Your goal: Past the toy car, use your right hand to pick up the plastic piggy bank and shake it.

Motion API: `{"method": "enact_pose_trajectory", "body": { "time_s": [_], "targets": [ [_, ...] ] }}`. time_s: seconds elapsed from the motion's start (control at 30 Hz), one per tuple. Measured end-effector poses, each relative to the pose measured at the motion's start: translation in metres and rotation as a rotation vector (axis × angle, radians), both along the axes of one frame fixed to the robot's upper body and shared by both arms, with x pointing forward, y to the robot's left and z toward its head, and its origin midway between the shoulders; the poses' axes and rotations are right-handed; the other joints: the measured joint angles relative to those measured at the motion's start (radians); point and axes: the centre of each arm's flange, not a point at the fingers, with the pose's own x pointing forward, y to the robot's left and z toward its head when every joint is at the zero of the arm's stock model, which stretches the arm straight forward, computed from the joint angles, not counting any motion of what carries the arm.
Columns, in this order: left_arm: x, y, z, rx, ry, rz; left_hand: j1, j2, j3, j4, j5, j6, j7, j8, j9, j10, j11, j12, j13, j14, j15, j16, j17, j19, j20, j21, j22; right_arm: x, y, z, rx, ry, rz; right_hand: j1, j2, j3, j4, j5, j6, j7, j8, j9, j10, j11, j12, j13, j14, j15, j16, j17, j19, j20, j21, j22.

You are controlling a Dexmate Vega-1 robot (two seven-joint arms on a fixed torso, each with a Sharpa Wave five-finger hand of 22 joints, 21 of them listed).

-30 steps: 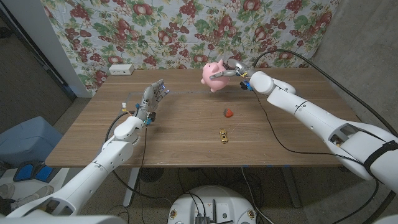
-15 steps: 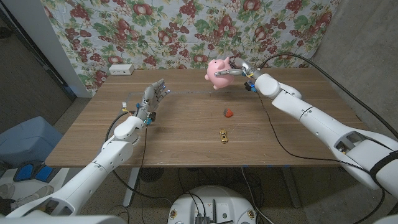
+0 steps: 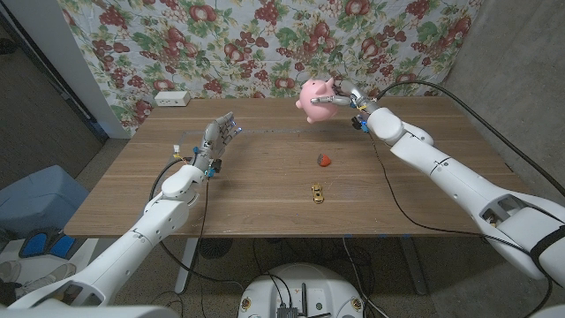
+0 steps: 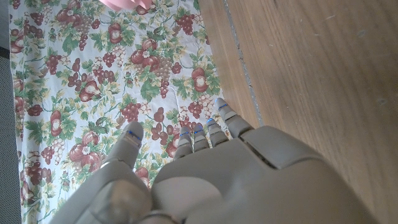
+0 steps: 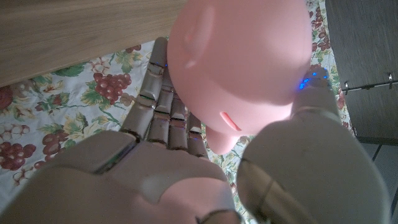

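A: Piggy bank?
B: Pink piggy bank (image 3: 313,95) up in the air over the table's (image 3: 265,190) far edge; right hand (image 3: 340,97) holds it, fingers (image 5: 163,102) wrapped around the body; no readable writing.
A: Around it?
B: Small red thing (image 3: 324,160) below it, toy car (image 3: 316,193) nearer; white box (image 3: 172,99) far left; floral cloth (image 3: 265,40) behind.
A: Left hand?
B: Left hand (image 3: 218,137) holds nothing, fingers apart.

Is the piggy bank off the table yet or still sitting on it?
Off the table: the right hand holds the piggy bank in the air above the far edge.
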Motion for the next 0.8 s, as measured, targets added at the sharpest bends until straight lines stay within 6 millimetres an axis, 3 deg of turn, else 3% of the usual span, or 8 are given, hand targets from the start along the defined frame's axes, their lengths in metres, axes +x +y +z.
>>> {"method": "enact_pose_trajectory", "body": {
  "time_s": [0.8],
  "targets": [
    [0.0, 0.001, -0.001, 0.001, 0.003, 0.001, 0.0, 0.0, 0.004, -0.004, 0.0, 0.0, 0.0, 0.0, 0.0, 0.0, 0.0, 0.0, 0.0, 0.0, 0.0, 0.0, 0.0, 0.0, 0.0, 0.0, 0.0, -0.011, -0.027, -0.008, 0.227, -0.081, 0.007, 0.0, 0.0, 0.0, 0.0, 0.0, 0.013, 0.002, 0.001, 0.0, 0.018, 0.007, 0.0, 0.0, 0.007, 0.007, 0.0, 0.02, 0.0, 0.0, 0.03, -0.002]
  ]
}}
